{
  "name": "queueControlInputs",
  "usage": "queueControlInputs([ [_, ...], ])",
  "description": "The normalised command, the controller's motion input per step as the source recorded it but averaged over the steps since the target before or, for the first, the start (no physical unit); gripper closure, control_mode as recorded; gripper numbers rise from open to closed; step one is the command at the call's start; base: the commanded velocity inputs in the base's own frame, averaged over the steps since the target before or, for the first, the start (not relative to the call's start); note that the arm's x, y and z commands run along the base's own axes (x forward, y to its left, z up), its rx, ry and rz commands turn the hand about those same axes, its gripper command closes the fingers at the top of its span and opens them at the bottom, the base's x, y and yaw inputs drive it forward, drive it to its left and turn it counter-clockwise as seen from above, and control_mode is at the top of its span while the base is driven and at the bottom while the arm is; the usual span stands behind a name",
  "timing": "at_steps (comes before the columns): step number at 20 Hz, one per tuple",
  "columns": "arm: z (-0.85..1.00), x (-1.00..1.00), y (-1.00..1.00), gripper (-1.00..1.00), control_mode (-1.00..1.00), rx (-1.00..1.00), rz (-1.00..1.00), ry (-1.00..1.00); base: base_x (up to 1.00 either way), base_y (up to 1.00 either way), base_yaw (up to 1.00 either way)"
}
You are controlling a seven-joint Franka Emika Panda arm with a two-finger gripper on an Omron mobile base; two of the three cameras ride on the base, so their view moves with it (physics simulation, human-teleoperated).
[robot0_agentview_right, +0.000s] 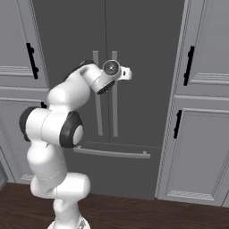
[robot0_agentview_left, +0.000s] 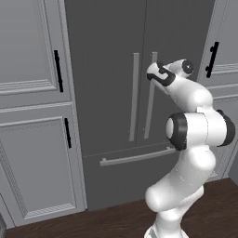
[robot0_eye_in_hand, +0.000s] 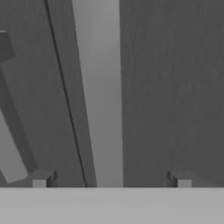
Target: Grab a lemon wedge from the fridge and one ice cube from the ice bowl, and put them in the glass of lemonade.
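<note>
Hand [robot0_eye_in_hand: 111, 179] spread wide, fingertips straddling right fridge [robot0_agentview_left: 111, 93] door handle [robot0_eye_in_hand: 98, 87], mid-frame; doors closed.

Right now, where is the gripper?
In the hand view the open gripper straddles the right door handle of the closed fridge.

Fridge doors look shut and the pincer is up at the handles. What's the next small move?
Probably ease forward and close on the right door handle: the open pincer already straddles it, and the fridge is closed.
</note>
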Motion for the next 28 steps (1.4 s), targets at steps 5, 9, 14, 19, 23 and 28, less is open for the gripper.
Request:
queueControlInputs([
  [5,-0.43,0.66,0.00,-1.00,-1.00,0.00,0.00,0.00,0.00,0.00,0.00],
  [9,-0.44,0.70,0.00,-1.00,-1.00,0.00,0.00,0.00,0.00,0.00,0.00],
  [14,-0.53,0.87,0.00,-1.00,-1.00,0.00,0.01,0.00,0.00,0.00,0.00],
  [19,-0.17,0.61,0.00,1.00,-1.00,0.00,0.00,0.04,0.00,0.00,0.00],
  [23,0.10,-0.51,-0.29,1.00,-1.00,0.00,0.00,0.32,0.00,0.00,0.00],
  [28,0.29,-0.90,-0.66,1.00,-1.00,0.01,0.00,0.23,0.00,0.00,0.00],
])
